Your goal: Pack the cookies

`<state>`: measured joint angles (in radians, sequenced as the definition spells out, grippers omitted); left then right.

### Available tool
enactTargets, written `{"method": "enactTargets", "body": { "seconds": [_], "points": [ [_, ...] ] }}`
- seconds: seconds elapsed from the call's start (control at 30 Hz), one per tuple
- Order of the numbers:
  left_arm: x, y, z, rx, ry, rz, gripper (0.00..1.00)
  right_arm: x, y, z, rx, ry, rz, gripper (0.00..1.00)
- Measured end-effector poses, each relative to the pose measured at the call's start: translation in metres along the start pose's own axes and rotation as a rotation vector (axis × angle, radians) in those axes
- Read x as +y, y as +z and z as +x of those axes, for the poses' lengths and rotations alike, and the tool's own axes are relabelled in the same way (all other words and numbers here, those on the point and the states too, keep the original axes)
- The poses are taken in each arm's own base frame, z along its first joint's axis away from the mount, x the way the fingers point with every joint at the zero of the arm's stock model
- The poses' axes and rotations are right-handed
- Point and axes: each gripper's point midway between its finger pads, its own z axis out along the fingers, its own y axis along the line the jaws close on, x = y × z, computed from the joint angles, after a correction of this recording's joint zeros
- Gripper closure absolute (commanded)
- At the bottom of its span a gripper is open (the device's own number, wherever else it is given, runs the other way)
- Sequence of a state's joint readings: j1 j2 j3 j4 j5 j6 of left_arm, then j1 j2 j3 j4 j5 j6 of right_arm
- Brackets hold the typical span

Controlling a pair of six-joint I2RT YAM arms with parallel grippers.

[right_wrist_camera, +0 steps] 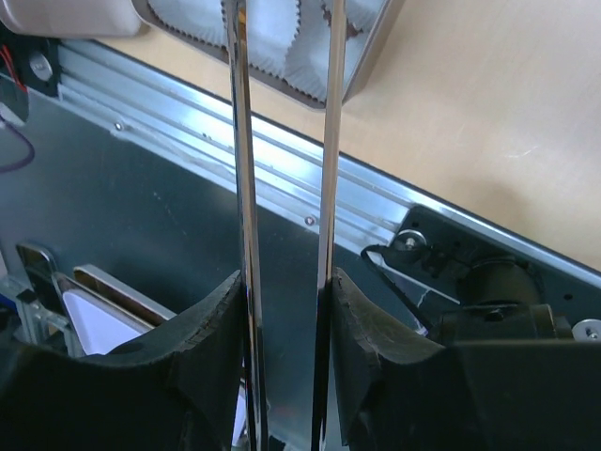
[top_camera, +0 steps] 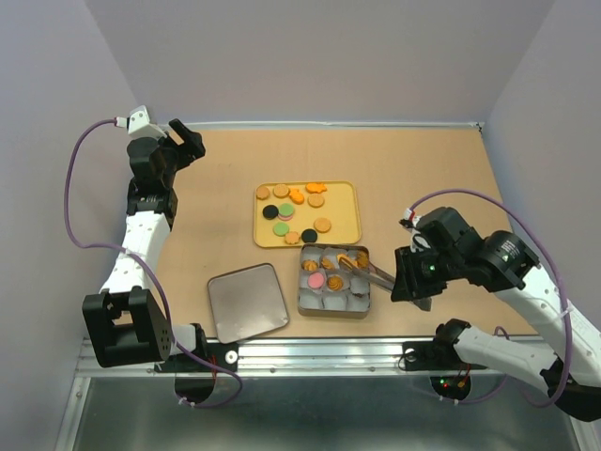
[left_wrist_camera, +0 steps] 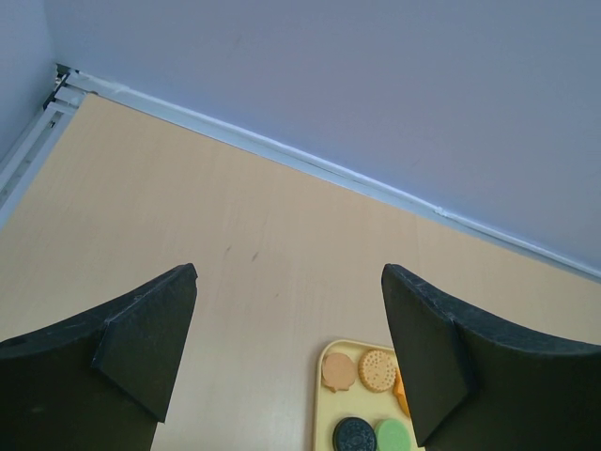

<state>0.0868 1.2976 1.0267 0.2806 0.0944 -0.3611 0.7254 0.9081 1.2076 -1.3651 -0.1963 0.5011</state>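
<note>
**A:** What are the right fingers (right_wrist_camera: 211, 329) doing?

**B:** They're clamped on a pair of metal tongs (right_wrist_camera: 246, 141), one black pad against each blade. The blades are squeezed near each other, with a slim gap between them.

**A:** Where do the blades lead?

**B:** They run out over the table top and on to the tin (top_camera: 333, 311) with its white paper cups (right_wrist_camera: 272, 47). From above, the tips lie over the tin's far right corner. They may be pinching something there, but it's too small for me to tell.

**A:** And the arm behind them?

**B:** The wrist is turned left and tipped down toward the tin. The forearm rises behind it to a raised elbow at the right. From there the white link drops back to the base at the near edge.

**A:** What about the left fingers (left_wrist_camera: 141, 348)?

**B:** They're spread wide with nothing between them, held high at the far left. They point out over the bare surface (top_camera: 423, 178) toward the back wall. That arm reaches forward from its base, bent at the far end.

**A:** Where are the cookies (top_camera: 322, 224)?

**B:** Most lie loose on the yellow tray (top_camera: 355, 211), just beyond the tin. They're tan, black, green and pink discs, plus orange shapes along the far edge. One pink cookie and several orange ones sit in the tin's middle and far cups. The tin's lid (top_camera: 247, 301) lies flat just left of the tin.
</note>
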Motion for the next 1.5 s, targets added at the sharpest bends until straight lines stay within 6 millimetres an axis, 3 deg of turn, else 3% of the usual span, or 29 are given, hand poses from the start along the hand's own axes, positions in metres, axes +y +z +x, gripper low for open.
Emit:
{"method": "enactTargets", "body": {
  "seconds": [0.27, 0.43, 0.63, 1.5],
  "points": [
    [0.001, 0.000, 0.002, 0.004, 0.000, -0.003, 0.10, -0.015, 0.013, 0.028, 0.072, 0.016, 0.015, 0.69],
    [0.001, 0.000, 0.002, 0.004, 0.000, -0.003, 0.10, -0.017, 0.009, 0.028, 0.038, 0.013, 0.012, 0.69],
    [0.001, 0.000, 0.002, 0.004, 0.000, -0.003, 0.09, -0.022, 0.011, 0.029, 0.026, 0.023, 0.035, 0.57],
    [0.002, 0.000, 0.002, 0.002, 0.000, -0.008, 0.10, -0.026, 0.009, 0.026, -0.005, 0.028, 0.051, 0.50]
  ]
}}
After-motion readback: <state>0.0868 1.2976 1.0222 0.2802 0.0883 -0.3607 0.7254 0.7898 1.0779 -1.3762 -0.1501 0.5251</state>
